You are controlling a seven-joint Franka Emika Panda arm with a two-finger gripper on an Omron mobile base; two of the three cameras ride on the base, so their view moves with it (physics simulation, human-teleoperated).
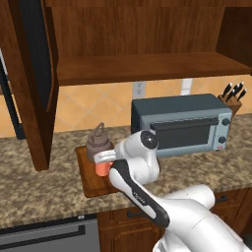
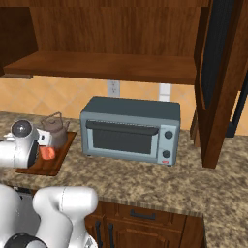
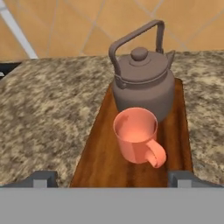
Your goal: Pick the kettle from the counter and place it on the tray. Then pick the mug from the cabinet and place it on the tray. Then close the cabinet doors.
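Note:
The brownish-grey kettle (image 3: pixel 142 83) stands upright at the far end of the dark wooden tray (image 3: pixel 98 159). Just in front of it on the tray stands the coral mug (image 3: pixel 135 138), upright, with its handle toward my hand. My gripper (image 3: pixel 113 179) hovers a little back from the mug, open wide, with nothing between its fingers. From the base, the kettle (image 1: pixel 98 140), mug (image 1: pixel 102 169) and tray (image 1: pixel 87 183) sit left of the toaster oven, partly behind my arm. Both cabinet doors (image 1: pixel 34 83) (image 2: pixel 220 82) stand open, and the cabinet shelf (image 1: pixel 147 66) is bare.
A grey-blue toaster oven (image 1: pixel 182 123) sits on the granite counter (image 1: pixel 44 192) right of the tray. A knife block (image 1: pixel 231 101) stands at the far right by the wall. The open left door hangs well above the counter beside the tray.

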